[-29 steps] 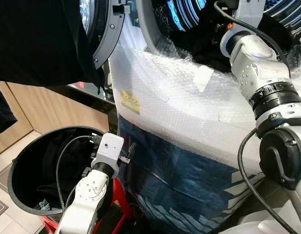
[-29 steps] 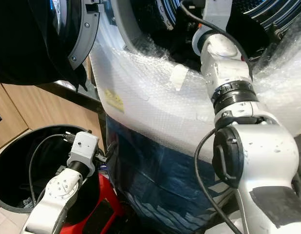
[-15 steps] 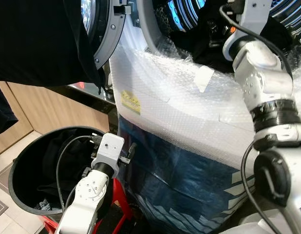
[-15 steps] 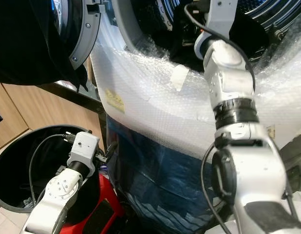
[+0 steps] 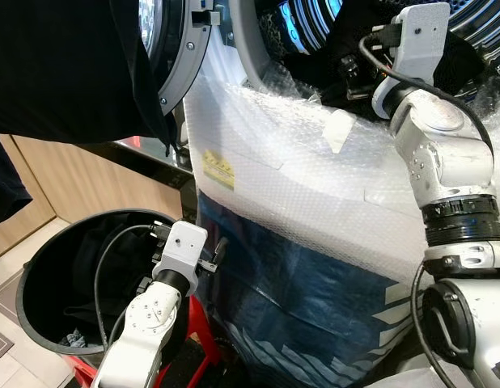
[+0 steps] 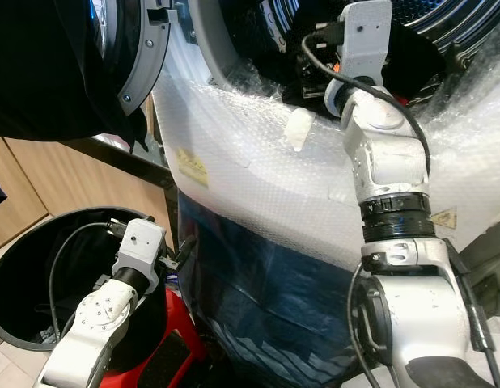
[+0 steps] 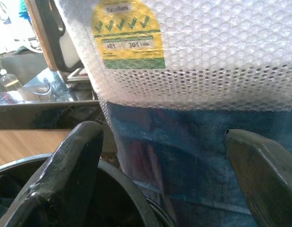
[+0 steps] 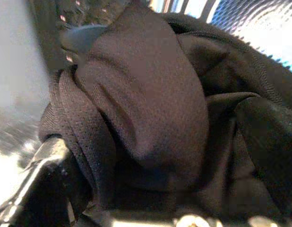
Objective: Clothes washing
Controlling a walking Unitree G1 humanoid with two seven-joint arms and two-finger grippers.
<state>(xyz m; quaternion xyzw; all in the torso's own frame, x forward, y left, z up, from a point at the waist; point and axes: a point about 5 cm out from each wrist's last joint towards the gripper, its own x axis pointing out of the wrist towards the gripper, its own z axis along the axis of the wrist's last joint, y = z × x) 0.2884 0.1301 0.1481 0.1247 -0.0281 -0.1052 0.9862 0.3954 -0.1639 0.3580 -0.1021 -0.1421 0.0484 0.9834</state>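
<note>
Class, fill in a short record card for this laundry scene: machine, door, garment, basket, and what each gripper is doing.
machine: washing machine wrapped in bubble wrap
door: door open
garment: dark clothing at the drum mouth
basket: black basket on the floor, clothes inside
right gripper: right gripper in the dark clothing at the drum mouth; grip unclear
left gripper: left gripper open, low beside the basket

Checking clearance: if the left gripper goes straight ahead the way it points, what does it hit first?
Most likely the washer's wrapped front; the open left gripper faces it squarely, though depth is unclear.
</note>
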